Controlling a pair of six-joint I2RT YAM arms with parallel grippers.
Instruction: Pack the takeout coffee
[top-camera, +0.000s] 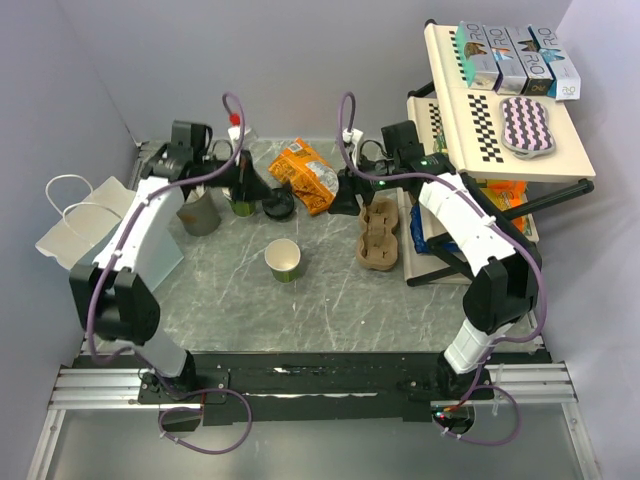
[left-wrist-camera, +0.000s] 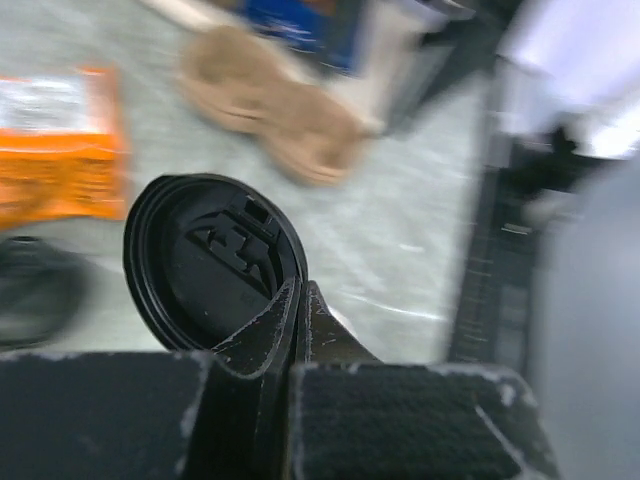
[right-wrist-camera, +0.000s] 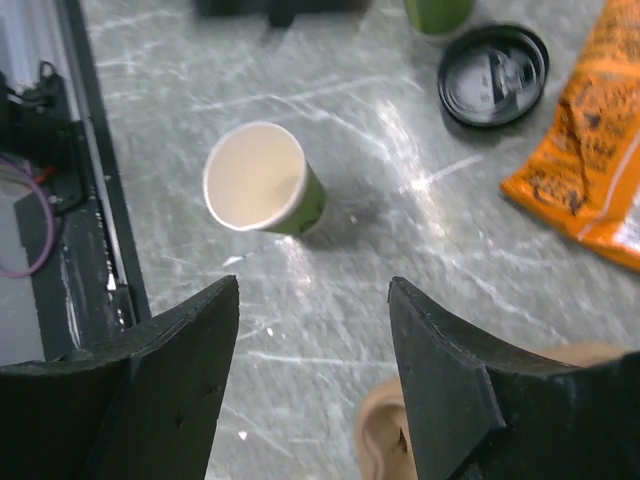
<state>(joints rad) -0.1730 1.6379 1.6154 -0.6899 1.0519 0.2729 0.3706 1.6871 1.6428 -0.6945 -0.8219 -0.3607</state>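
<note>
- The takeout coffee (top-camera: 241, 207), a small paper cup with a green lower band and no lid, stands at the far left part of the grey marbled tabletop (top-camera: 330, 290).
- It sits between a grey cup (top-camera: 200, 213) on its left and a loose round black lid (top-camera: 277, 207) lying flat just beside it on its right.
- The left claw (top-camera: 243, 186) is in the air above the tabletop. In the left wrist view its fingers (left-wrist-camera: 285, 325) are pressed together on the near rim of another black lid, which fills the space just ahead of them.
- From that view the lid is in the air with no cup under it.
- The right claw (right-wrist-camera: 312, 300) is spread wide with nothing between its fingers, above bare tabletop.
- It is well apart from the coffee, beyond the orange snack bag (top-camera: 305, 175) and next to the brown pulp cup carrier (top-camera: 378, 235).
- A lidless white-and-green paper cup (top-camera: 284, 260) stands alone nearer the arm bases, apart from both claws.
- A white paper bag (top-camera: 85, 215) lies at the left edge.
</note>
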